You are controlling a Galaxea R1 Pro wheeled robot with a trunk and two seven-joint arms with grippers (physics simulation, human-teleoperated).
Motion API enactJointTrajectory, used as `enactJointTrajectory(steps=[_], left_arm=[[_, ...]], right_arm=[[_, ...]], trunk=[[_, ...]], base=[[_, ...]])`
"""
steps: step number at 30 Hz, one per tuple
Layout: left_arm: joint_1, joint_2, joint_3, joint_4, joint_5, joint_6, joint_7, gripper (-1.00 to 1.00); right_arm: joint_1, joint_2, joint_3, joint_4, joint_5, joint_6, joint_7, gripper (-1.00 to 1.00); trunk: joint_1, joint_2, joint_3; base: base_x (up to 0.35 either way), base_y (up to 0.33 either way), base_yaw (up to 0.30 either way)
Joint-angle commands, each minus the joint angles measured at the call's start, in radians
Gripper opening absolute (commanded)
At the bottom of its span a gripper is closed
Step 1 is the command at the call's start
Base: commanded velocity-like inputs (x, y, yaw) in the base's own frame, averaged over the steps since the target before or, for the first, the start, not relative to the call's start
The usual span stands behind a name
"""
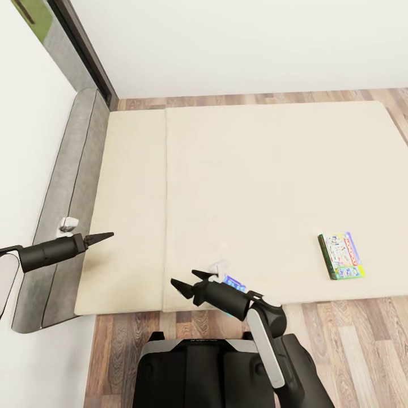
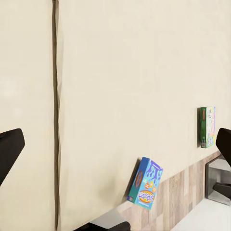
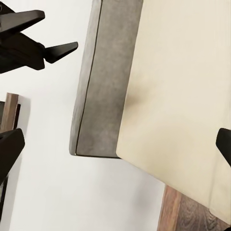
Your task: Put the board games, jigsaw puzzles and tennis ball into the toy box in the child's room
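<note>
A green board game (image 1: pixel 340 256) lies flat near the bed's front right edge, also seen as the green board game (image 2: pixel 207 127) in the left wrist view. A blue board game (image 1: pixel 233 281) lies flat at the bed's front border, partly hidden behind my right arm; the left wrist view shows this blue board game (image 2: pixel 145 183) tilted. My right gripper (image 1: pixel 183 277) is open and empty just left of the blue box. My left gripper (image 1: pixel 105 236) hovers open and empty over the bed's left side, its fingers (image 2: pixel 9 149) spread wide.
The cream bed (image 1: pixel 255 181) has a grey padded headboard (image 1: pixel 68 187) on its left against a white wall. A dark door frame (image 1: pixel 85 51) stands at the back left. Wood floor (image 1: pixel 351 340) runs along the front, where my base (image 1: pixel 198 368) stands.
</note>
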Motion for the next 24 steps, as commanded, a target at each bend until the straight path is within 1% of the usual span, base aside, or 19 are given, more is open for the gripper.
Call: enactJointTrajectory(steps=[1, 3, 4, 5, 6, 7, 8, 11, 12, 16, 17, 20, 21, 24], left_arm=[[-0.001, 0.000, 0.001, 0.000, -0.004, 0.004, -0.006, 1.00], [-0.001, 0.000, 0.001, 0.000, -0.003, 0.004, -0.006, 1.00], [-0.001, 0.000, 0.000, 0.000, -0.003, 0.004, -0.006, 1.00], [-0.001, 0.000, 0.000, 0.000, -0.003, 0.004, -0.006, 1.00], [-0.001, 0.000, 0.000, 0.000, -0.003, 0.004, -0.006, 1.00], [-0.001, 0.000, 0.000, 0.000, -0.003, 0.004, -0.006, 1.00], [-0.001, 0.000, 0.000, 0.000, -0.003, 0.004, -0.006, 1.00], [-0.001, 0.000, 0.000, 0.000, -0.004, 0.004, -0.006, 1.00], [-0.001, 0.000, 0.001, 0.000, -0.004, 0.004, -0.006, 1.00], [-0.001, 0.000, 0.001, 0.000, -0.004, 0.004, -0.006, 1.00], [-0.001, 0.000, 0.000, 0.000, -0.003, 0.004, -0.006, 1.00], [-0.001, 0.000, 0.001, 0.000, -0.004, 0.004, -0.006, 1.00], [-0.001, 0.000, 0.001, 0.000, -0.004, 0.004, -0.006, 1.00], [-0.001, 0.000, 0.001, 0.000, -0.004, 0.004, -0.006, 1.00]], right_arm=[[0.000, 0.000, -0.004, -0.002, -0.008, 0.009, 0.000, 1.00], [-0.001, -0.002, -0.024, -0.011, -0.010, 0.014, 0.003, 1.00], [-0.001, -0.003, -0.043, -0.019, -0.011, 0.017, 0.007, 1.00], [0.001, -0.005, -0.055, -0.023, -0.013, 0.018, 0.010, 1.00], [0.006, -0.010, -0.080, -0.028, -0.019, 0.021, 0.020, 1.00], [0.010, -0.014, -0.093, -0.030, -0.024, 0.022, 0.027, 1.00], [0.019, -0.019, -0.118, -0.032, -0.040, 0.023, 0.047, 1.00], [0.031, -0.028, -0.159, -0.034, -0.080, 0.027, 0.089, 1.00], [0.037, -0.040, -0.190, -0.035, -0.114, 0.034, 0.119, 1.00], [0.043, -0.079, -0.254, -0.036, -0.180, 0.077, 0.172, 1.00], [0.044, -0.101, -0.283, -0.036, -0.207, 0.110, 0.188, 1.00], [0.046, -0.129, -0.325, -0.036, -0.235, 0.160, 0.204, 1.00], [0.046, -0.145, -0.356, -0.036, -0.249, 0.189, 0.211, 1.00], [0.047, -0.163, -0.406, -0.036, -0.266, 0.226, 0.221, 1.00]], trunk=[[0.001, -0.002, -0.001], [0.001, -0.002, -0.001], [0.001, -0.002, -0.001], [0.001, -0.002, -0.001], [0.001, -0.002, -0.001], [0.001, -0.002, -0.001], [0.001, -0.002, -0.001], [0.001, -0.002, -0.001], [0.001, -0.002, -0.001], [0.001, -0.002, -0.001], [0.001, -0.002, -0.001], [0.001, -0.002, -0.001], [0.001, -0.002, -0.001], [0.001, -0.002, -0.001]], base=[[0.000, 0.000, 0.000], [0.000, 0.000, 0.000], [0.000, 0.000, 0.000], [0.000, 0.000, 0.000], [0.000, 0.000, 0.000], [0.000, 0.000, 0.000], [0.000, 0.000, 0.000], [0.000, 0.000, 0.000], [0.000, 0.000, 0.000], [0.000, 0.000, 0.000], [0.000, 0.000, 0.000], [0.000, 0.000, 0.000], [0.000, 0.000, 0.000], [0.000, 0.000, 0.000]])
